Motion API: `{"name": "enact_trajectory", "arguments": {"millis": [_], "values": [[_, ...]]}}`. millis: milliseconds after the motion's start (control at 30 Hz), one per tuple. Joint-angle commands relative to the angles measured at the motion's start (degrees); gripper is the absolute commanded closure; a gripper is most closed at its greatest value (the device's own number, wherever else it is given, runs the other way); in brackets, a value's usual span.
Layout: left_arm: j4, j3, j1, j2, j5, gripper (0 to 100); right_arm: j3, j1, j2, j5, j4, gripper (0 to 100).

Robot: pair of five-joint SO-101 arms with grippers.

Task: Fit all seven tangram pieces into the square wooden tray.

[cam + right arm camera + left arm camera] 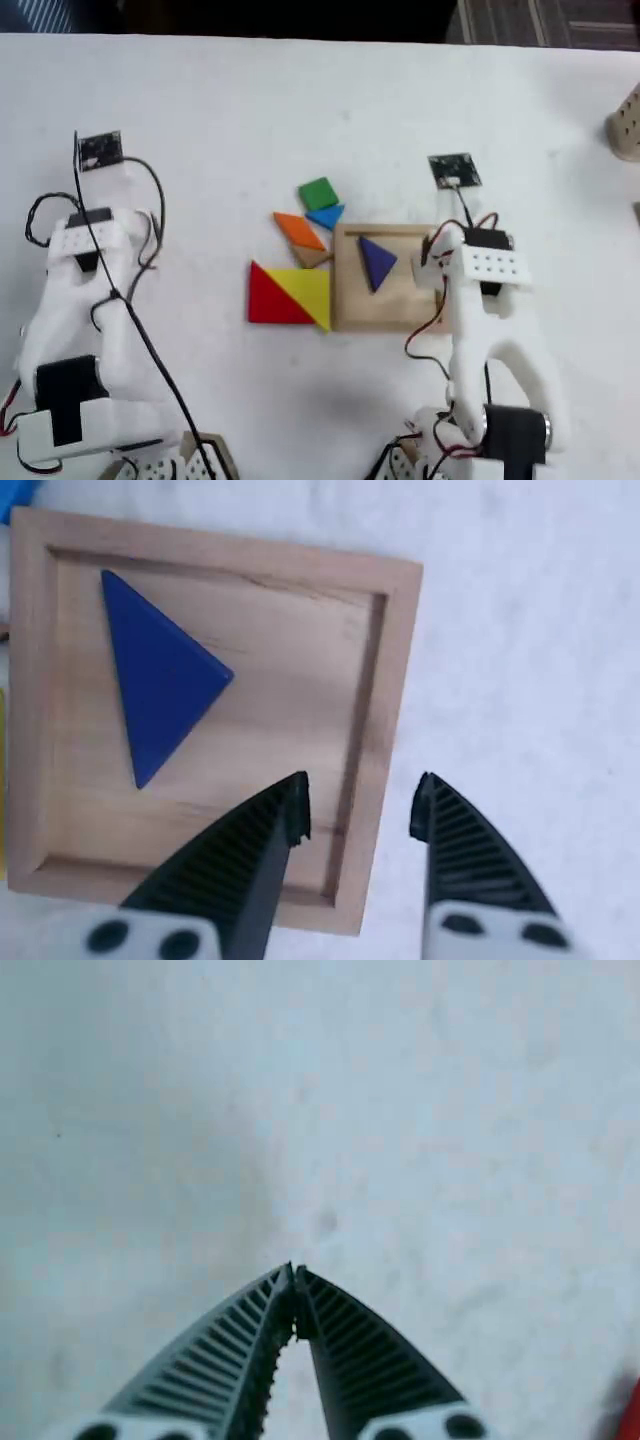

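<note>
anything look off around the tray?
Nothing is spilled or broken. One oddity: the blue triangle lies loose in the tray, slightly tilted and flush with no wall, so it isn't seated in a corner. The open right gripper hangs astride the tray's rim.

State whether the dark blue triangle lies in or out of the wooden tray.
In: the dark blue triangle lies flat on the floor of the wooden tray, within its rim.
</note>
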Motion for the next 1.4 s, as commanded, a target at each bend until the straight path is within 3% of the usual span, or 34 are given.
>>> {"name": "enact_trajectory", "arguments": {"millis": [0,100,300,467,900,1367], "values": [[-1.05,-3.25,-0.92,0.04,0.88,98,-2.37,-0.84,6.29,0.26,-7.43,82.9],[-1.05,-3.25,-0.92,0.13,0.88,98,-4.48,1.10,13.58,0.79,-9.71,82.9],[-1.05,-3.25,-0.92,0.22,0.88,98,-11.69,3.82,19.56,0.70,-3.82,84.1],[-1.05,-3.25,-0.92,0.40,0.88,98,-11.87,4.00,19.74,0.35,-3.74,98.6],[-1.05,-3.16,-0.84,0.48,0.88,98,-15.12,17.36,20.35,0.18,-4.97,98.1],[-1.05,-3.16,-0.84,0.48,0.88,98,-18.90,3.47,20.35,-3.78,-9.36,98.1]]}}
